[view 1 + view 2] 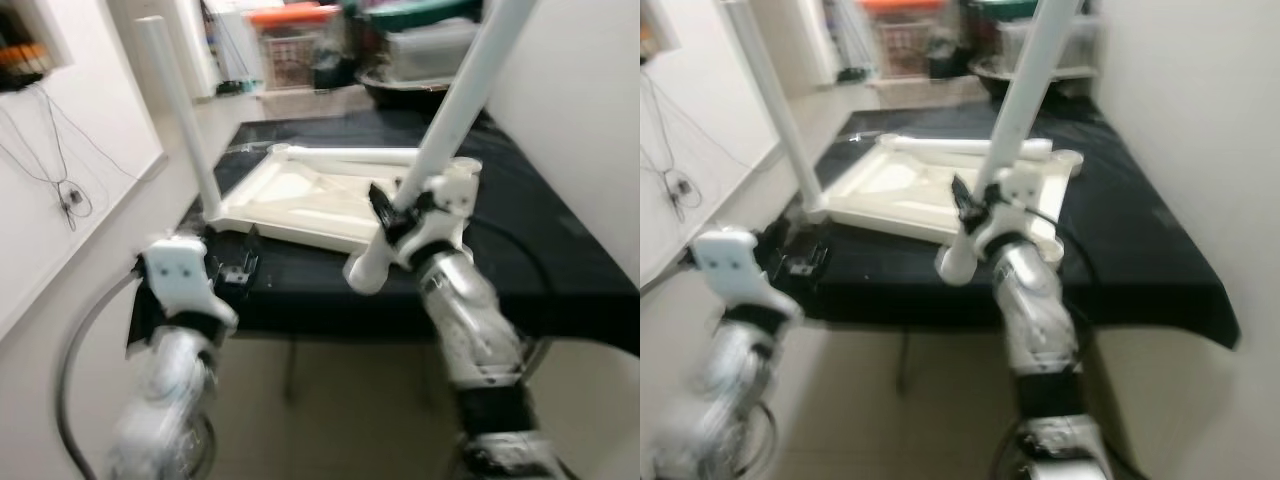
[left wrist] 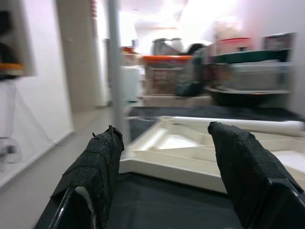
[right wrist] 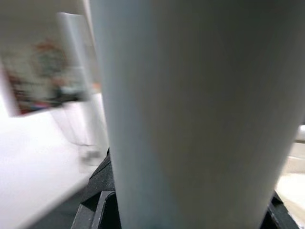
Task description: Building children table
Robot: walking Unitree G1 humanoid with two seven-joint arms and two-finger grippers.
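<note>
A white children's tabletop [image 1: 300,205] lies upside down on a black-covered table [image 1: 540,250]. One white leg [image 1: 180,110] stands upright in its near left corner, and another leg [image 1: 350,155] lies along its far edge. My right gripper [image 1: 395,215] is shut on a third white table leg [image 1: 460,100], held tilted above the tabletop's near right corner; the same leg [image 3: 190,109] looms close in the right wrist view. My left gripper [image 2: 164,167] is open at the table's near left edge, apart from the tabletop [image 2: 190,152].
Storage bins and a dark bowl [image 1: 400,85] stand beyond the far end of the table. A white wall [image 1: 590,120] runs close along the right side. Cables hang on the left wall [image 1: 60,190]. Tiled floor lies to the left.
</note>
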